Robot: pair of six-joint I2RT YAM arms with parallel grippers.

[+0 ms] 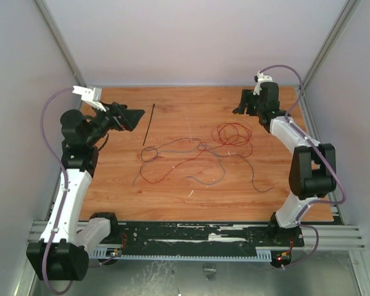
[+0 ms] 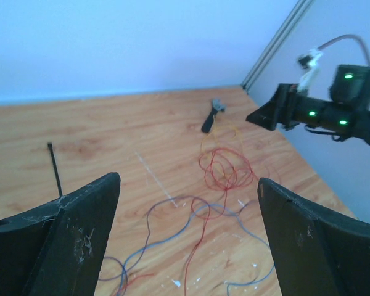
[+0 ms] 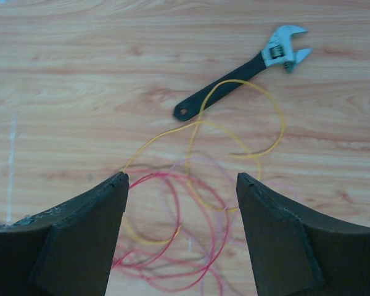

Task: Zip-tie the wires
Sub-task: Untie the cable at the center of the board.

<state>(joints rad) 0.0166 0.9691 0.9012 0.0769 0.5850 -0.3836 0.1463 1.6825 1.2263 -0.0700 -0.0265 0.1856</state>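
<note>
The wires [image 1: 225,132] lie loose on the wooden table's middle, a red coil at the right and long grey, dark and red strands trailing left. The zip tie [image 1: 148,124] lies straight, left of them. My left gripper [image 1: 132,118] is open and empty, held above the table just left of the zip tie. In the left wrist view the zip tie [image 2: 54,169] lies ahead left and the wires [image 2: 226,187] ahead of the gripper [image 2: 188,180]. My right gripper [image 1: 243,105] is open and empty, raised over the red coil [image 3: 226,219], which shows between its fingers [image 3: 182,176] with a yellow strand.
A short black wrench with a grey head [image 3: 240,74] lies at the far right of the table, a yellow wire looped over it; it also shows in the left wrist view [image 2: 213,115]. White walls close the table [image 1: 111,185] on three sides. A metal rail runs along the near edge.
</note>
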